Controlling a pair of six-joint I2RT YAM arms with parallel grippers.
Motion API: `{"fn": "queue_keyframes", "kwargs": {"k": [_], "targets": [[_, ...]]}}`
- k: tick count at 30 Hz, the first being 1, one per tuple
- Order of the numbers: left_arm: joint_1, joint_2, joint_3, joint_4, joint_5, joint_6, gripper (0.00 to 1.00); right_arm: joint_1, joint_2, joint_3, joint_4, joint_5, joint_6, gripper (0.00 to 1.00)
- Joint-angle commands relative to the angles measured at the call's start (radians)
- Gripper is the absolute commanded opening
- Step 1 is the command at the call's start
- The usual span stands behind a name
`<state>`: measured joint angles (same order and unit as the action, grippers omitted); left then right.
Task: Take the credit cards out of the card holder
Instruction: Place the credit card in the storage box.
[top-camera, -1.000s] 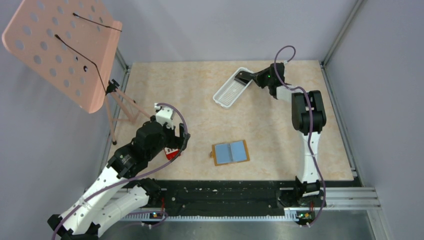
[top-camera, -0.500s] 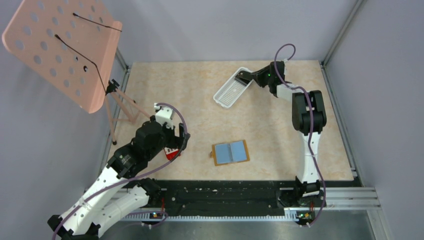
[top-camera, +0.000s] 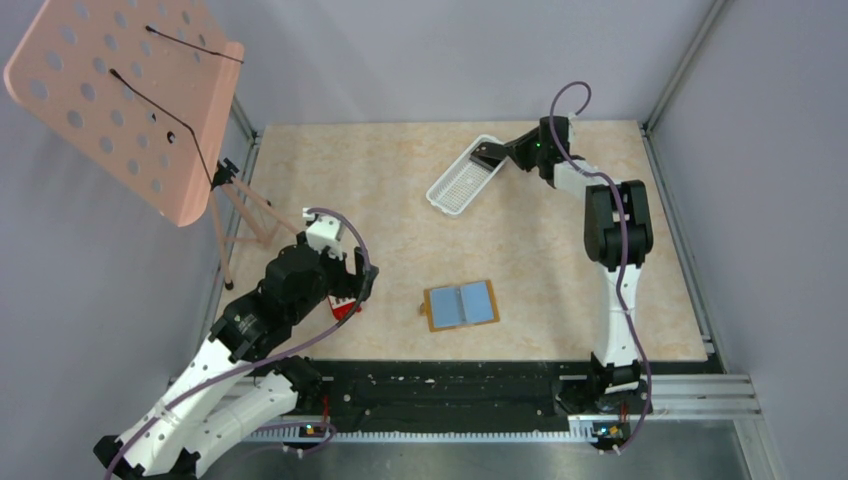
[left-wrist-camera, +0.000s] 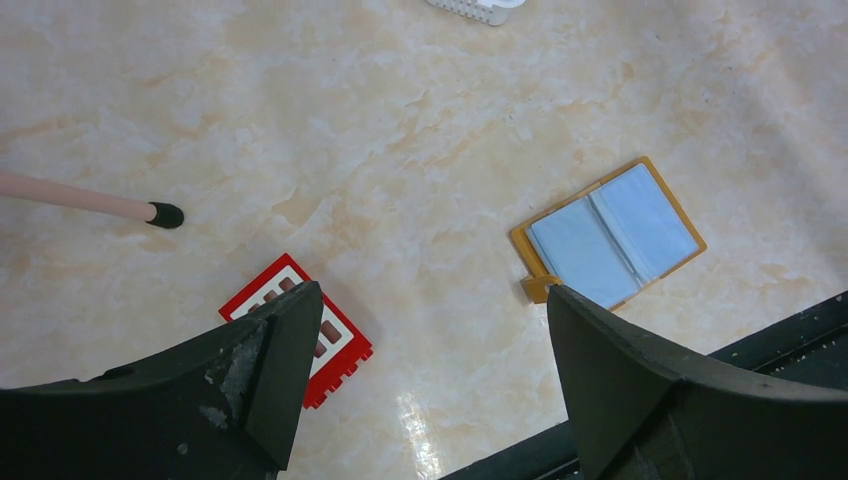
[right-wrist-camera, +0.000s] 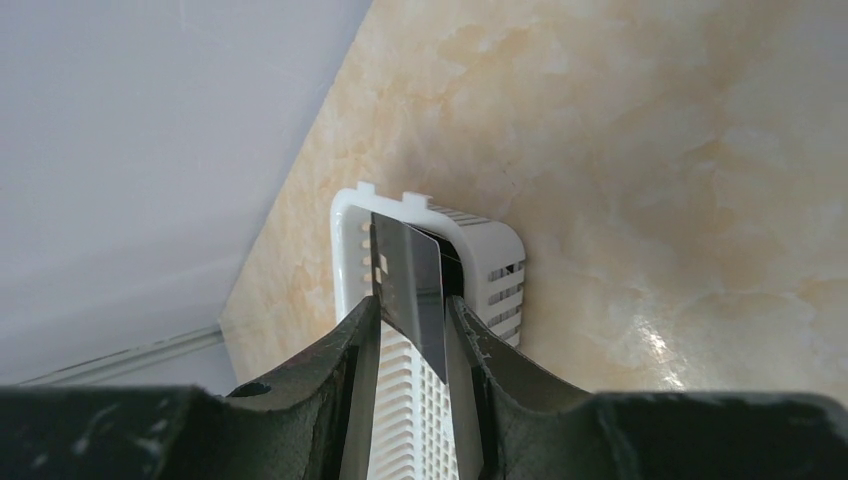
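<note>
Progress: partial. One credit card (right-wrist-camera: 400, 255) is out of the card holder (left-wrist-camera: 610, 235) and stands on edge between the fingers of the right gripper (right-wrist-camera: 410, 303), over the far end of the white slotted tray (right-wrist-camera: 500, 270), near the table's (top-camera: 560, 300) far edge. Whether the jaws clamp the card or it stands loose cannot be determined.

The card holder lies open, midway along the near edge. Its blue-grey panels possibly hold further cards. No other card is discernible in the tray.

The left gripper (left-wrist-camera: 430, 300) is spread wide, holding nothing, above a red slotted object (left-wrist-camera: 300, 330).

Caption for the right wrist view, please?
Right gripper with a grey card between its fingers, over the white slotted tray.
</note>
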<state>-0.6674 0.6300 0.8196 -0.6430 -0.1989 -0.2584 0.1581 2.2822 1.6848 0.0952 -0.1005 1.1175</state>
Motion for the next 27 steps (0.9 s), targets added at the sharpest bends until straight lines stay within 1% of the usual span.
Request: {"fn": "queue_keyframes", "kwargs": {"k": [1,4,16,19,23,27], "targets": [[0.006,-0.010,-0.005,0.046,-0.006,0.011,0.88,0.018,-0.052,0.050,-0.055,0.046,-0.009,0.30],[0.008,-0.008,-0.007,0.044,-0.004,0.011,0.88,0.021,-0.041,0.079,-0.091,0.051,-0.013,0.30],[0.007,-0.010,-0.009,0.045,-0.019,0.011,0.88,0.020,-0.088,0.061,-0.136,0.048,-0.019,0.30],[0.008,-0.009,-0.013,0.046,-0.021,0.011,0.88,0.020,-0.115,0.044,-0.136,0.030,-0.051,0.30],[0.007,0.001,-0.014,0.047,-0.022,0.011,0.87,0.020,-0.191,-0.011,-0.114,-0.041,-0.146,0.30],[0.007,0.015,-0.013,0.045,-0.024,0.010,0.87,0.024,-0.303,-0.132,-0.062,-0.194,-0.227,0.28]]}}
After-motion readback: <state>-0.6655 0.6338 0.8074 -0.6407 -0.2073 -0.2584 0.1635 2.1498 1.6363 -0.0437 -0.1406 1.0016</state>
